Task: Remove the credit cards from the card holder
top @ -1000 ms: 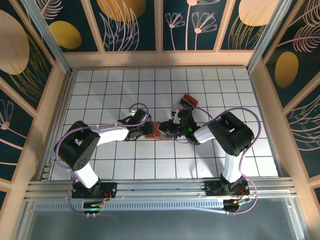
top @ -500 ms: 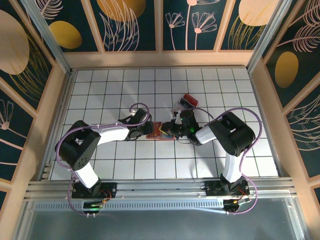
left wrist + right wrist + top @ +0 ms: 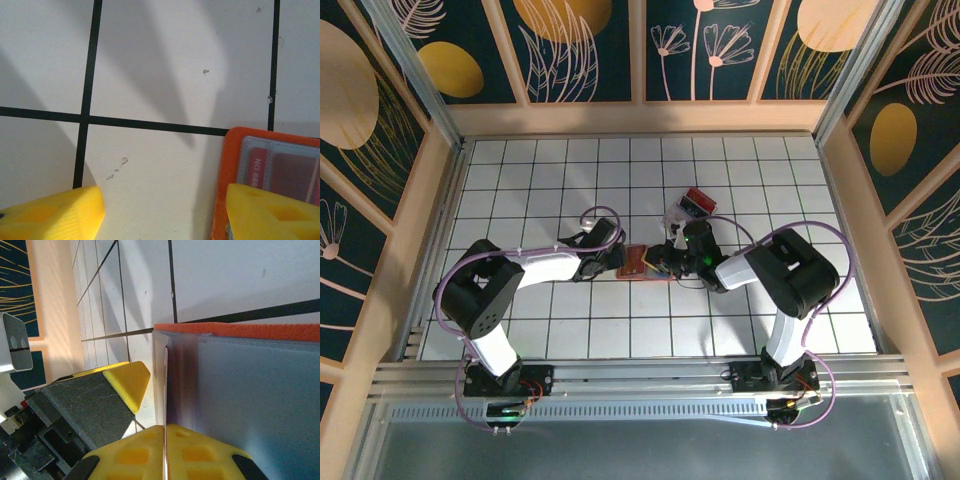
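The flat orange-red folding card holder (image 3: 636, 262) is lying open at the white tiled counter's (image 3: 520, 170) centre with a red card (image 3: 280, 170) sitting pocketed, so removal is only beginning: the released left pincer (image 3: 162, 210) is straddling its 9 o'clock edge, and the right pincer (image 3: 147, 415), over its middle, is closed on a clear plastic sleeve.

The counter (image 3: 520, 180) is covered in white square tiles with thin black grid lines. A pale wooden frame (image 3: 640, 117) borders it on three sides. Above it rise the back wall (image 3: 590, 50) and side walls (image 3: 360, 150), dark teal panels painted with golden ovals and pink outlined flowers and feathers. Ribbed aluminium rails (image 3: 640, 375) run along the near edge. Bright light throws soft diagonal shadows across the tiles.
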### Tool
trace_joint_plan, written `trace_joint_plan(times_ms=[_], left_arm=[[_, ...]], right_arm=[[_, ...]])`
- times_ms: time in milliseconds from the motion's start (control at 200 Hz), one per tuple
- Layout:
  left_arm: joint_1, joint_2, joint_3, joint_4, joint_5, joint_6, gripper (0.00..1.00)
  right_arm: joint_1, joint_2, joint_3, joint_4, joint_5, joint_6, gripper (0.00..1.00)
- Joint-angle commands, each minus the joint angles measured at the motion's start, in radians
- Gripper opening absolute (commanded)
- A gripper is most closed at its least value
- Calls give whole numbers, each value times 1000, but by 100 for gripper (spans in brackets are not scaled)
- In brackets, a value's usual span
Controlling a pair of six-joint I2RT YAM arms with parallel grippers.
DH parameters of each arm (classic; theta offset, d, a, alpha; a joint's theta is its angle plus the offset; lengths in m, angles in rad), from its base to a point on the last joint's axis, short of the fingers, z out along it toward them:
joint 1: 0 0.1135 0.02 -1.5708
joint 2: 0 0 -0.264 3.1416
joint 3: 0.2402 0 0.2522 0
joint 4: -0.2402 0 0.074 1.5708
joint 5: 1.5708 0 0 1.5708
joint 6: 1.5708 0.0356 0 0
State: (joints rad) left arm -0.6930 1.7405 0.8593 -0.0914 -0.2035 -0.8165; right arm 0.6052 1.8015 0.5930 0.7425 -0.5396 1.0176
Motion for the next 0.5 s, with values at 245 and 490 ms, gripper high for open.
trace_joint_plan(times_ms=[245, 490], left_arm=[[4, 120, -20, 7, 88, -21, 65], [5, 125, -20, 7, 92, -24, 65]], right_arm=[[-10, -30, -17, 32, 3, -8, 12], [-17, -34, -33, 40, 4, -2, 9]])
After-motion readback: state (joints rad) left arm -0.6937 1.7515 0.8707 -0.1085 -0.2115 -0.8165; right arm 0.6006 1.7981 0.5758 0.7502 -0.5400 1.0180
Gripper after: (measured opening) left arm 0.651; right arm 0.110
